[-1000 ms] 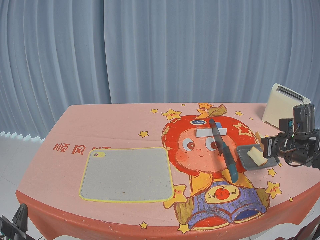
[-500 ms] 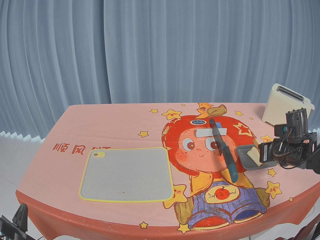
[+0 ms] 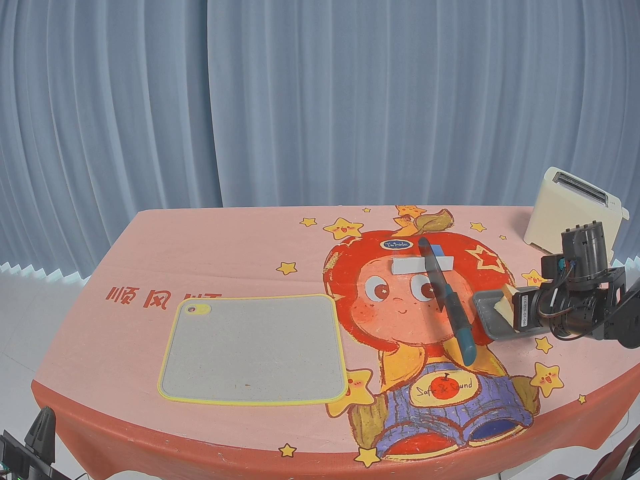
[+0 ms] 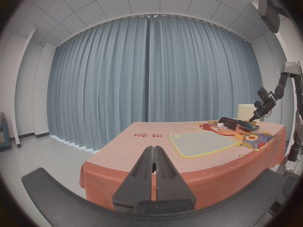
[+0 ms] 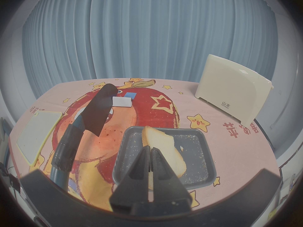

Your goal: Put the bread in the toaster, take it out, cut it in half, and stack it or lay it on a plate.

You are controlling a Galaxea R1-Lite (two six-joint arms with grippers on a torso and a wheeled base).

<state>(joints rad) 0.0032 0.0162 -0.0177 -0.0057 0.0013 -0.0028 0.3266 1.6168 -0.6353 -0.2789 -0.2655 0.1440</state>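
While the right pincer [image 5: 150, 148] hangs clenched on one piece of bread over another, that other piece lies in the grey tray [image 3: 485, 309] at the head view's right middle; toaster [image 3: 570, 211] behind it; left pincer [image 4: 154, 149] clenched but empty.

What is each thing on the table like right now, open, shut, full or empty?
Bread: two pieces, one lying in the tray, the other held by the right gripper.
Tray: holds one piece of bread and crumbs.
Toaster: upright, no bread poking out.
Knife: lying down, blade over a small white block, nobody holding it.
Cutting board: lying flat on the table.
Right gripper: shut on a piece of bread, over the other piece.
Left gripper: shut, empty, away from the table.
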